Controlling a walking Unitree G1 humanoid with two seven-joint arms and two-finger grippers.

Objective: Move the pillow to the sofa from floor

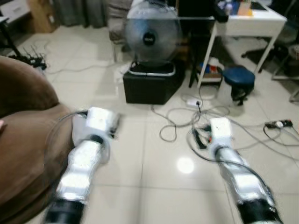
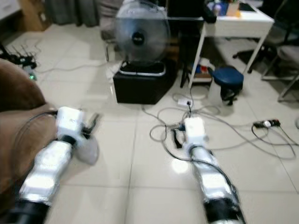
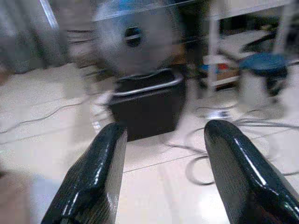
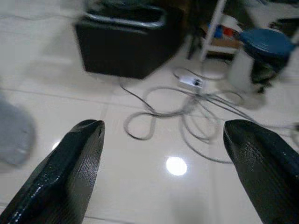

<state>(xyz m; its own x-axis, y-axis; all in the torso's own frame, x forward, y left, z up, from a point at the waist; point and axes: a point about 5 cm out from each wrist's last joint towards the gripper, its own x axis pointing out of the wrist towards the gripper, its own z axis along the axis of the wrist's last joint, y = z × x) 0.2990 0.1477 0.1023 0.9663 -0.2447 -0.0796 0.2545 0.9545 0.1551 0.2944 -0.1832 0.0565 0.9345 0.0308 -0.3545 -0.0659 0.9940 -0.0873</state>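
Left gripper (image 3: 161, 177): you see both black fingers (image 3: 93, 182) spread wide apart in the wrist view, nothing btwn them, touching nothing. It hangs over pale tile, aimed toward the fan.
Right gripper (image 4: 161, 175): fingers (image 4: 65, 172) spread even wider, empty, above bare tile w/ a light glare spot on it.
Arms: both silver forearms reach fwd and down in your head views; left one passes just beside the sofa edge.
Pillow (image 2: 86, 148): a pale grey soft shape on the floor, right by the left wrist and close to the sofa's front. Blurred, so you can't make out its outline well. Left arm covers part of it.
Sofa (image 1: 25, 140): brown, rounded, on your left side.
Fan (image 1: 152, 32): round grille, standing on a black box (image 1: 152, 84) straight ahead, well apart from both grippers.
Cables (image 1: 180, 121): grey loops and a white adapter sprawl over the tile btwn the box and the right arm; more leads run off to the right w/ a plug strip (image 1: 279, 124).
Stool (image 1: 239, 79): blue seat, beside the white desk (image 1: 252, 21) leg at upper right. Desk top carries small items, too blurred to tell.
Far left: dark stand legs and a tangle of wires (image 1: 32, 58) on the floor.
Writing: none you can read; the fan's hub badge is too blurred.
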